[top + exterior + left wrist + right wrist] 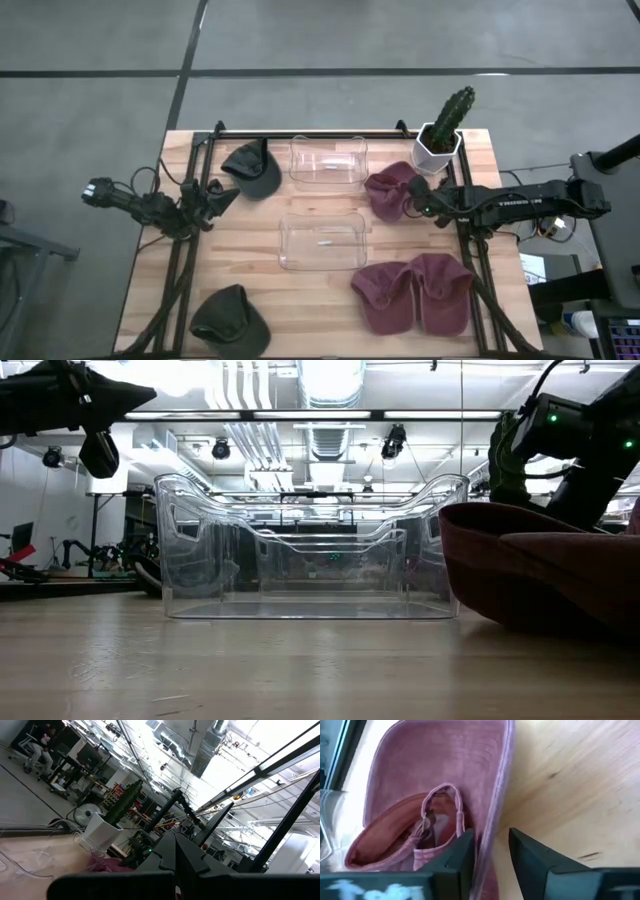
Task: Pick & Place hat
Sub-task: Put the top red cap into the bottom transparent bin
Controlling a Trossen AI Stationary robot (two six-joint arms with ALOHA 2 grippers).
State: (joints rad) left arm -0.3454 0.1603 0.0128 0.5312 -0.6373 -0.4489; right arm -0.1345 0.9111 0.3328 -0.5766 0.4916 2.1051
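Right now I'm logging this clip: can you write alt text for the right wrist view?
The right claw, its two dark fingers open, straddles the edge of an upturned maroon hat lying on the wooden table. The hat's inner lining and back strap face the camera, and a clear bin's edge shows beside it.

Overhead view evenly lit, soft short shadows under the hats on the worktop (250, 270). Level view strongly backlit: ceiling lights (330, 380) blown out, near wood blurred, clear bin (310, 550) catching reflections. Left wrist view washed by white glare from the ceiling, its claw (175, 865) a dark silhouette. Right wrist view bright, the maroon cap (435, 785) close and slightly soft.
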